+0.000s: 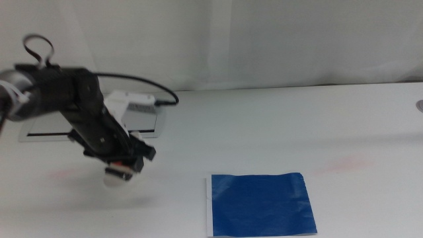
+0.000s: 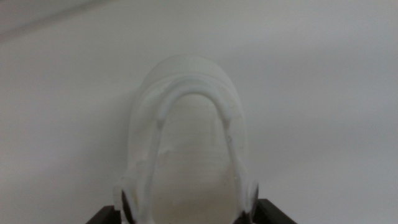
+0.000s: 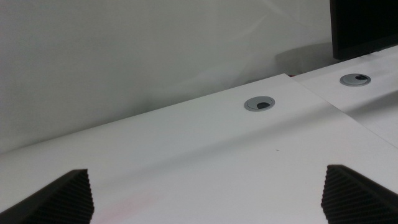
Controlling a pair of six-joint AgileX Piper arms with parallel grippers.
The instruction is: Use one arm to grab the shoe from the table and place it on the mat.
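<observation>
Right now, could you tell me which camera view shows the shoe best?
The left wrist view: the shoe fills the lower centre of the picture, heel strap arching over its white sole, between the left gripper jaws. The middle view shows only a small pale bit of it under that gripper, left of the mat. The right wrist view shows none of it.

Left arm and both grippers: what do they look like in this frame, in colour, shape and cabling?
The black left arm has a grey upper segment, a white camera block, a looping black cable and a white tie at its grey end. Its left gripper is dark and blocky. The right gripper shows only two dark, matte, wedge-shaped jaw tips; its arm is unseen.
</observation>
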